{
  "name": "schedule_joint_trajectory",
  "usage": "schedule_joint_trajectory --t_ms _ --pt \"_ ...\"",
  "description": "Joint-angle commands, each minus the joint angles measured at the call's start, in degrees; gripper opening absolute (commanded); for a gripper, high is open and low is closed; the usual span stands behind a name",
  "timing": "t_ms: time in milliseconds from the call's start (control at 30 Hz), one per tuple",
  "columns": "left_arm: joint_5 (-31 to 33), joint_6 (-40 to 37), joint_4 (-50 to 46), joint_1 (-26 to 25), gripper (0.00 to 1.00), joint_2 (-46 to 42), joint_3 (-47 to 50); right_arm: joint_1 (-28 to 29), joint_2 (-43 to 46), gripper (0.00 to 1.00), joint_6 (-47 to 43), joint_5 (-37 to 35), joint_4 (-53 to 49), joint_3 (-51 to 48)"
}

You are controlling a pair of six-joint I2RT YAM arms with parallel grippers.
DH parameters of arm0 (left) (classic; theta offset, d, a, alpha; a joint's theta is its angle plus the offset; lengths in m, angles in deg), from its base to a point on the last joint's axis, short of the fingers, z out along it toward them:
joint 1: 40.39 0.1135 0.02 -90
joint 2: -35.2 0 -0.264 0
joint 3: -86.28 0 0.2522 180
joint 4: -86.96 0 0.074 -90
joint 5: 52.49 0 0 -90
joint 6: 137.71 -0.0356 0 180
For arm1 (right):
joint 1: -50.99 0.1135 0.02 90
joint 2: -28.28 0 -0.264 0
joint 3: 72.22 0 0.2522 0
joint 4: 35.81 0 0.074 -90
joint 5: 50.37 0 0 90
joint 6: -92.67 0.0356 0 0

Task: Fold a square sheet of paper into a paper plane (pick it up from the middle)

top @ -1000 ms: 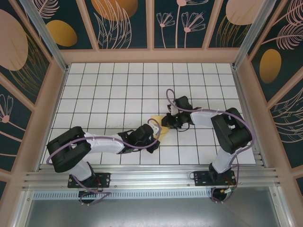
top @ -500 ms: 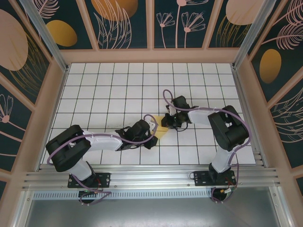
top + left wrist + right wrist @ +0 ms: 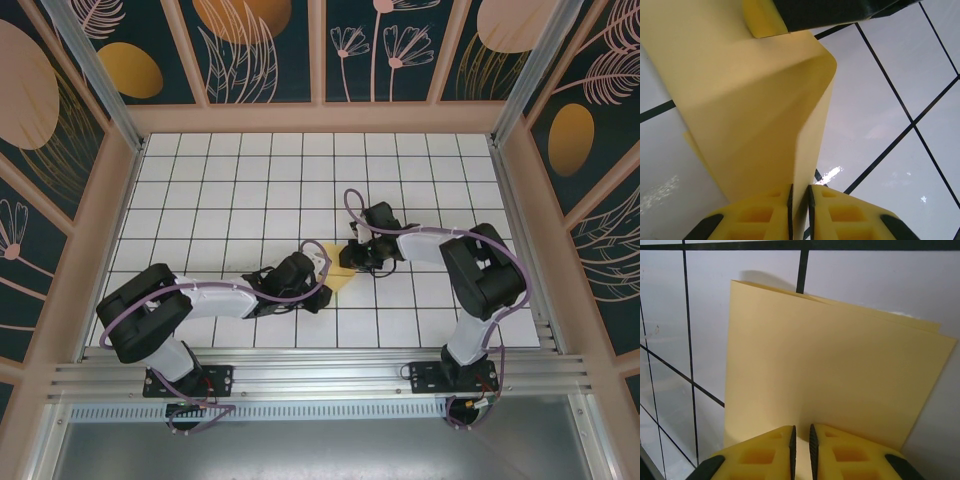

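The square sheet of paper (image 3: 343, 282) is pale yellow and folded into a narrower shape, and it lies between the two grippers at mid-table. My left gripper (image 3: 322, 288) comes in from the left. In its wrist view a raised fold of the paper (image 3: 750, 110) runs straight into the thin slit between the left gripper's (image 3: 800, 192) pads. My right gripper (image 3: 352, 262) reaches the sheet from the far right. Its pads (image 3: 801, 432) stand a hair apart, with the folded paper just beyond them.
The white grid table (image 3: 230, 190) stretches behind and to the left of the arms. Pink frame walls (image 3: 320, 118) bound it at the back and sides. A metal rail (image 3: 320, 375) carries both arm bases at the near edge.
The right gripper moved only very slightly to the left. The left forearm shifted slightly left and its gripper now sits just left of the paper. Less yellow shows between them.
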Motion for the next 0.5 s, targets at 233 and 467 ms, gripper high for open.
schedule_joint_trajectory --t_ms 233,467 --pt "-5.37 0.16 4.1 1.98 0.17 0.4 1.88 -1.37 14.42 0.31 -3.08 -0.08 6.16 -4.98" --pt "-8.99 -1.01 5.28 2.72 0.17 0.32 2.32 -1.54 21.57 0.37 -14.93 4.81 14.13 -12.93"
